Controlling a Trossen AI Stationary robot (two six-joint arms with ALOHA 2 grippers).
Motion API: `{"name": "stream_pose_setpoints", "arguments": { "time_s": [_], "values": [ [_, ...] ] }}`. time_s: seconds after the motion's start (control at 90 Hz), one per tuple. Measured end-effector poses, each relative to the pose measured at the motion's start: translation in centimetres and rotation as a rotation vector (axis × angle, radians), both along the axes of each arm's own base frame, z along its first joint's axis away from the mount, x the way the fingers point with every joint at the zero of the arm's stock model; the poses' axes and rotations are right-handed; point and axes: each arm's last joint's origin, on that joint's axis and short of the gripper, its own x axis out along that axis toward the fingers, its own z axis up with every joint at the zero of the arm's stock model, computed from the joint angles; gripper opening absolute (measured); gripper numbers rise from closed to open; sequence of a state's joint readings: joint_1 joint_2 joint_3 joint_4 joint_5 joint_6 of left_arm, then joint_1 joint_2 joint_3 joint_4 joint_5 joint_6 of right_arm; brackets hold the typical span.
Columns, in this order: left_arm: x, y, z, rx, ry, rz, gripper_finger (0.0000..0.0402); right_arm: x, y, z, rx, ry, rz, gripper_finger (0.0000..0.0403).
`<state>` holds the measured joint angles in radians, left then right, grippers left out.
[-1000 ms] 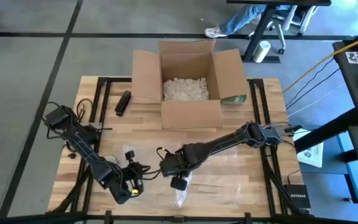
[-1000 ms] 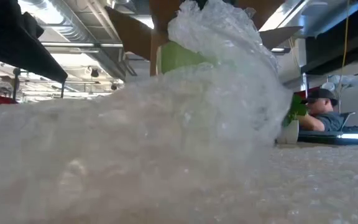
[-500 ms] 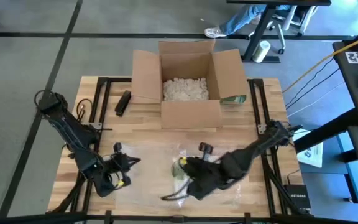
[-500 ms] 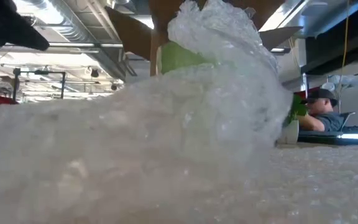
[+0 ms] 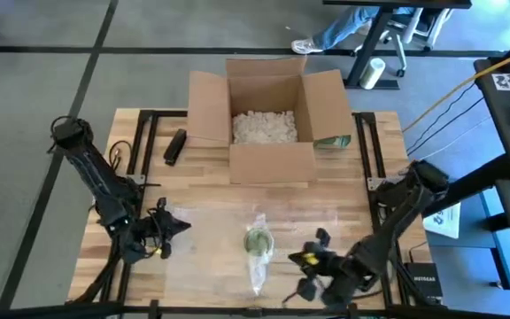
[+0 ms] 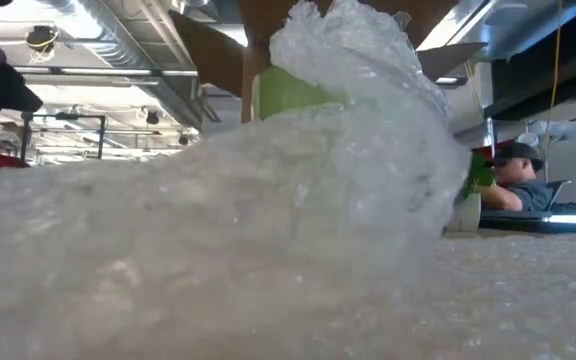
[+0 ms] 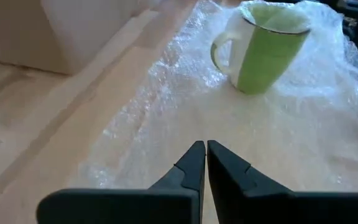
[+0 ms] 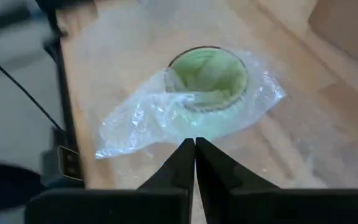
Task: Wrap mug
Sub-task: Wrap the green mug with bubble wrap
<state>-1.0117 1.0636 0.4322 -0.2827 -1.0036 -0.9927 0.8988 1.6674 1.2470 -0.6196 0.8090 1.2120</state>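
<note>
Two grippers, both clear of the mug and both clenched on nothing. Left gripper (image 5: 168, 228) low over the near left part of the table (image 5: 202, 182), fingertips pressed together, aimed across the bubble wrap (image 5: 308, 226) toward the mug. Right gripper (image 5: 306, 259) near the front edge to the mug's right, fingers likewise closed with no gap, pointing back at the mug.

Green mug (image 5: 258, 240) upright near the middle of the table's front half, sitting on the clear bubble wrap, white handle (image 7: 221, 48) showing in the left wrist view. Loose fold of wrap bunched against one side and over part of the rim.

Open cardboard box (image 5: 269, 120) of white packing peanuts (image 5: 263, 127) at the table's far side. Small black object (image 5: 174, 146) just left of the box.
</note>
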Motion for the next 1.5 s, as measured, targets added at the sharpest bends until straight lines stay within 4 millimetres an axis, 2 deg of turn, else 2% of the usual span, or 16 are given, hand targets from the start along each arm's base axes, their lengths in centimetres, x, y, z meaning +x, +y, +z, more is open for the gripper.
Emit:
{"name": "stream_pose_setpoints", "arguments": {
  "time_s": [0.122, 0.244, 0.478, 0.678, 0.878, 1.1, 1.167, 1.5],
  "values": [
    [-0.4, 2.0, 0.3, -0.013, 0.036, 0.016, 0.0, -2.7, -0.7, -1.4, 0.032, -0.095, -0.016, 0.0],
    [-0.5, 4.1, 1.0, -0.04, 0.097, -0.003, 0.0, -4.5, -1.8, -2.5, 0.033, -0.166, -0.032, 0.0],
    [-0.3, 8.1, 2.7, -0.052, 0.127, -0.063, 0.0, -6.2, -4.5, -4.4, 0.015, -0.169, -0.041, 0.0],
    [-0.6, 11.0, 2.9, -0.122, 0.186, -0.072, 0.0, -8.0, -7.2, -6.2, 0.032, -0.179, -0.04, 0.0],
    [0.0, 12.1, 2.8, -0.185, 0.176, -0.155, 0.0, -9.3, -9.2, -6.7, 0.079, -0.24, 0.008, 0.0],
    [0.0, 13.1, -0.6, -0.387, 0.359, -0.059, 0.0, -9.7, -9.8, -5.6, 0.08, -0.284, 0.073, 0.0],
    [0.0, 13.2, -1.1, -0.428, 0.383, -0.031, 0.0, -9.7, -9.8, -5.4, 0.097, -0.296, 0.071, 0.0],
    [0.7, 13.2, 1.6, -0.518, 0.297, 0.014, 0.0, -9.6, -9.6, -5.0, 0.135, -0.324, 0.068, 0.0]
  ]
}}
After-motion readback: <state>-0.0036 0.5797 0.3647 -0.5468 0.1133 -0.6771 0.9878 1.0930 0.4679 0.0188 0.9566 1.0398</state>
